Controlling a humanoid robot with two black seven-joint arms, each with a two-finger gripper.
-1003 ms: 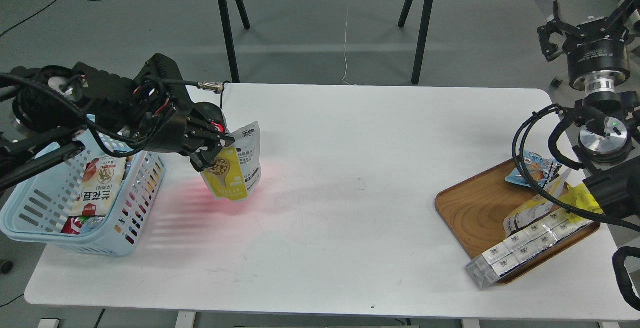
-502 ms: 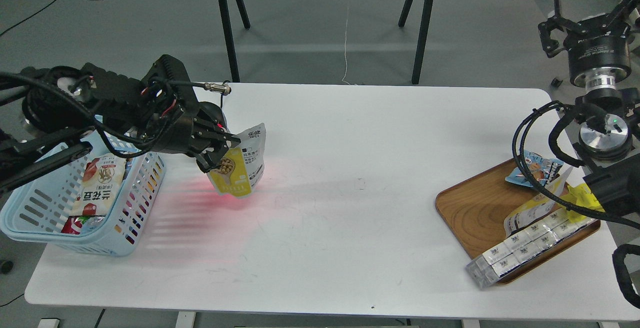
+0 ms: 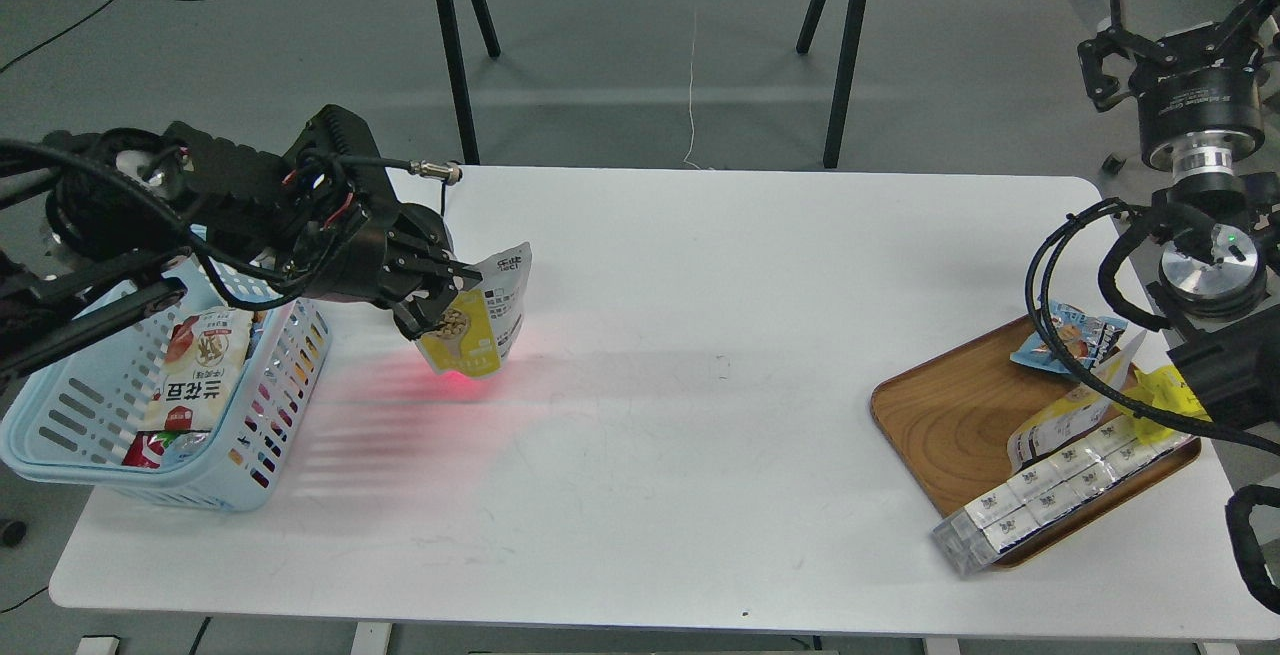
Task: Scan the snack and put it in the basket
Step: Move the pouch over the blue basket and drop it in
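Note:
The snack [image 3: 487, 320], a small yellow pouch with a round nut picture and a white text panel, hangs tilted above the table's left part. My left gripper [image 3: 447, 297] is shut on its left edge. A red glow lies on the table [image 3: 640, 265] just below the pouch. The light blue basket [image 3: 285, 360] stands left of the pouch, under my left arm, with other packets in it. My right gripper [image 3: 1170, 40] is raised off the table's far right corner, its fingers spread and empty.
A brown wooden tray [image 3: 945, 415] sits at the right front with a blue packet [image 3: 1068, 337], a yellow packet [image 3: 1160, 393] and a long clear pack of white boxes [image 3: 1045, 495] that overhangs its front edge. Black table legs stand behind the table.
My left gripper has moved the pouch only slightly to the right. The red glow stayed beneath it. The right arm barely moved.

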